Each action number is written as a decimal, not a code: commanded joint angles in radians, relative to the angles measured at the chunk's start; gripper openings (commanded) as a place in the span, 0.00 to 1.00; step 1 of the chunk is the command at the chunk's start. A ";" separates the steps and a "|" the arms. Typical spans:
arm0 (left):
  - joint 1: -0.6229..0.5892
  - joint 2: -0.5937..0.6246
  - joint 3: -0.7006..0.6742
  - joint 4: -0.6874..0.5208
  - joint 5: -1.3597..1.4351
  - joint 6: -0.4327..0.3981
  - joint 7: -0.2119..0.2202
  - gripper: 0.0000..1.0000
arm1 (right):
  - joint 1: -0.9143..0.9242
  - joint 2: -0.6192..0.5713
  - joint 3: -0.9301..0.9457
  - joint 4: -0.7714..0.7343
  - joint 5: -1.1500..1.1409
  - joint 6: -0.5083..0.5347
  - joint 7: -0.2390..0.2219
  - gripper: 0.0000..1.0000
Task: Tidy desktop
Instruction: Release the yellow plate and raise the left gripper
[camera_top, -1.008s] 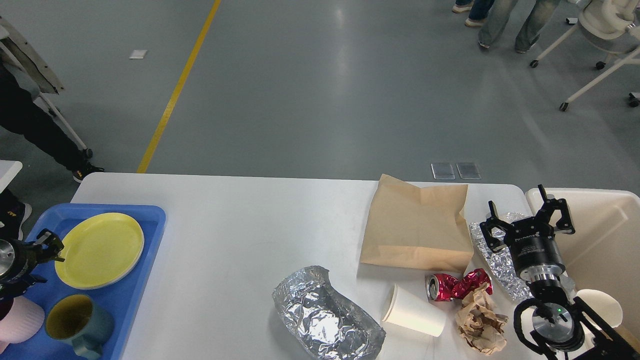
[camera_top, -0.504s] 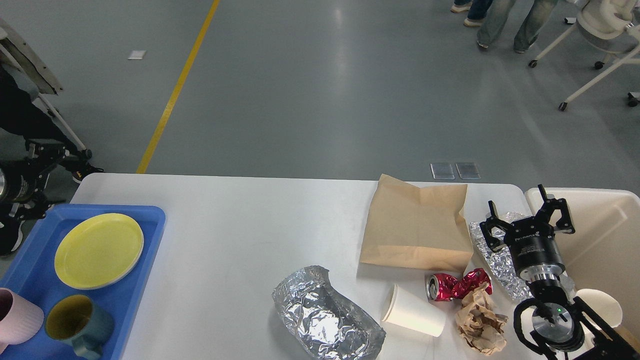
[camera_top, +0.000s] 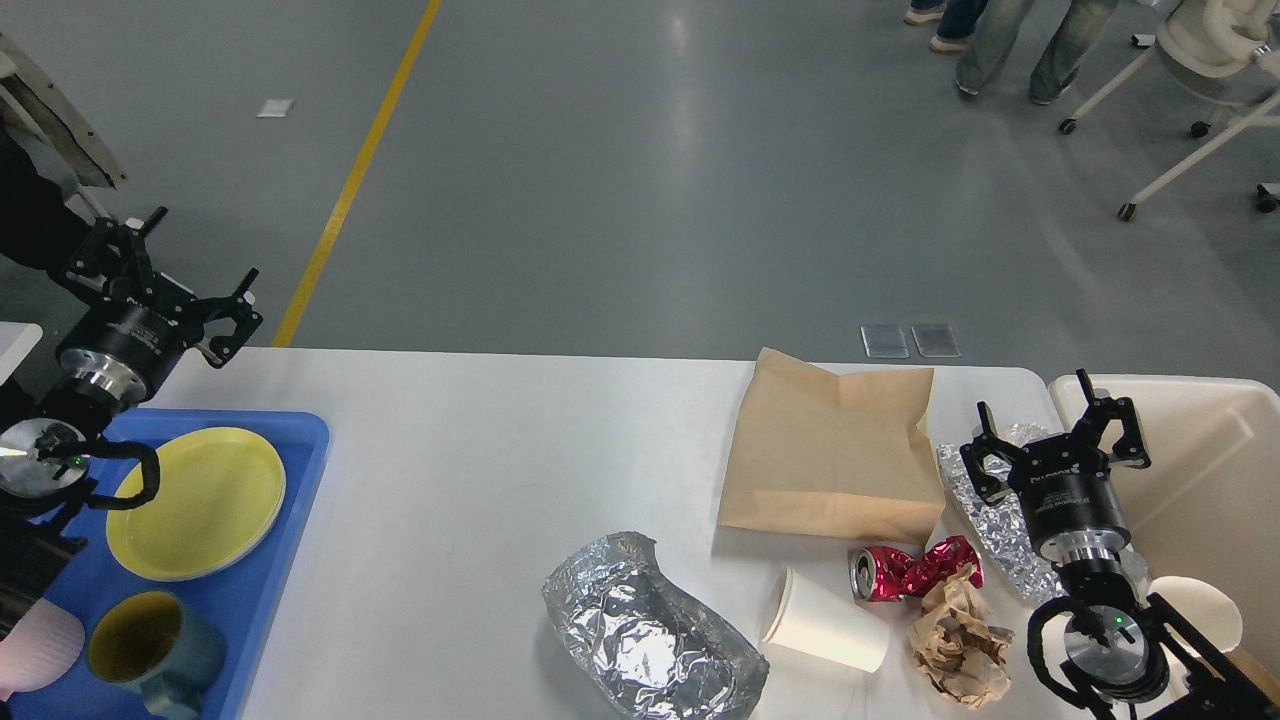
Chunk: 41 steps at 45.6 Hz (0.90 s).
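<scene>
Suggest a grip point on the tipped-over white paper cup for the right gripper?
The white paper cup lies on its side on the desktop, mouth toward the foil tray. Probably best from above, right gripper fingers spanning the mid-wall. The crushed red can and crumpled paper crowd its base.

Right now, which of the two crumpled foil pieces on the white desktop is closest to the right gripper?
The flat silver foil sheet directly under the right gripper, beside the brown paper bag. The crumpled foil tray lies apart, left of the white paper cup.

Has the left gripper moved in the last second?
Yes. The left gripper has risen up and away, from over the blue tray beside the yellow plate to past the table's far left corner, jaws open.
</scene>
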 joint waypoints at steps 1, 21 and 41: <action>0.169 -0.044 -0.178 -0.190 0.097 0.022 -0.040 0.96 | 0.000 0.000 0.000 0.000 0.000 0.000 0.000 1.00; 0.494 -0.343 -0.682 -0.499 0.504 0.128 -0.037 0.96 | 0.000 0.000 0.000 0.000 0.000 0.000 0.000 1.00; 0.479 -0.365 -0.702 -0.476 0.482 0.120 -0.049 0.96 | 0.000 0.000 0.000 0.000 0.000 0.000 0.000 1.00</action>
